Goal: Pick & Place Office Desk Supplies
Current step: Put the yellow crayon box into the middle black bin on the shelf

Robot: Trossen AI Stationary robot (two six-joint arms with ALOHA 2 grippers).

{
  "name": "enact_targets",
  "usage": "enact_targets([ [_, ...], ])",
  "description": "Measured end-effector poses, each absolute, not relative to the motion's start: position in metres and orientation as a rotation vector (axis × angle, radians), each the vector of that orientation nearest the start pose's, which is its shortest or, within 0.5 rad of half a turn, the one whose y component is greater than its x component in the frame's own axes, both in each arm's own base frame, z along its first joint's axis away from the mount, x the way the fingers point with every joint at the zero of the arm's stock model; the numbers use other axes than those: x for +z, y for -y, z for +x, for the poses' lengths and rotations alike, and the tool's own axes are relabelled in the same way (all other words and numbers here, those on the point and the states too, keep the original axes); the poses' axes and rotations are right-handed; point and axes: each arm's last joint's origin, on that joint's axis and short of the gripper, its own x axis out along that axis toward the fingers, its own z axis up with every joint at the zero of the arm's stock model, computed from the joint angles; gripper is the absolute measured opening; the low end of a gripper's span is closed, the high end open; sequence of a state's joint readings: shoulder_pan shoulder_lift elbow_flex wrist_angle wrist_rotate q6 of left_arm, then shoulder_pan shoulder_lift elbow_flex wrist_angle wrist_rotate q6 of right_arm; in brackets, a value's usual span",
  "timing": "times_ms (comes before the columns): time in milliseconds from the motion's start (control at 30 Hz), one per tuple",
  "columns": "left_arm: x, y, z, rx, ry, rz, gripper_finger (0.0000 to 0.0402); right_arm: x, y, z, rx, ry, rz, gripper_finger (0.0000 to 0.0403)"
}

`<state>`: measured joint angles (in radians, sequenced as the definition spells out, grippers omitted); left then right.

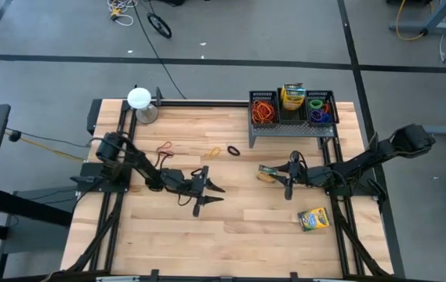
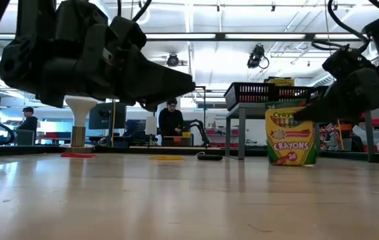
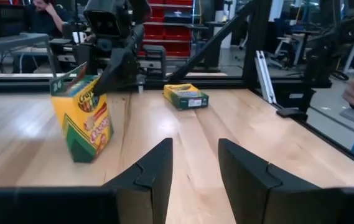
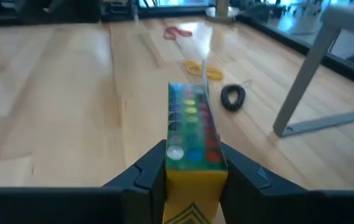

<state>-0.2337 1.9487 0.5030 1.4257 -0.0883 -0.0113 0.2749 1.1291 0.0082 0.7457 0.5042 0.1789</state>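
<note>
A yellow-and-green crayon box stands upright and a little tilted at mid-table, its open top showing crayon tips. My right gripper is shut on it. A second crayon box lies flat near the right front. Red, yellow and black rubber bands lie flat farther back. My left gripper is open left of the held box, pointing level toward it, with nothing between its fingers. My right gripper pinches the crayon box's upper end between its two fingers, one on each broad face. The fingers come from the table's right, slanting slightly down. The box stays upright and tilted; I cannot tell whether its lower end touches the table.
A black wire-mesh rack on legs stands at the far right, holding rubber bands and a crayon box. A white round-topped object stands at the far left. Bare wood lies between the grippers and along the near edge.
</note>
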Motion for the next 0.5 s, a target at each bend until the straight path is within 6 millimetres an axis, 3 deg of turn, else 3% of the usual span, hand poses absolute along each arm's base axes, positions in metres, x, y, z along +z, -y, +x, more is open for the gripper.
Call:
enact_targets([
  [133,0.1082,0.0682,0.2965,-0.147,-0.027,-0.007,0.0134,0.1117,-0.0279,0.1516,-0.275,-0.339,0.049,0.0132],
  [500,0.1083,0.0688,0.2964,-0.152,-0.025,0.008,0.0134,0.1177,-0.0287,0.1561,-0.295,-0.298,0.108,0.025],
])
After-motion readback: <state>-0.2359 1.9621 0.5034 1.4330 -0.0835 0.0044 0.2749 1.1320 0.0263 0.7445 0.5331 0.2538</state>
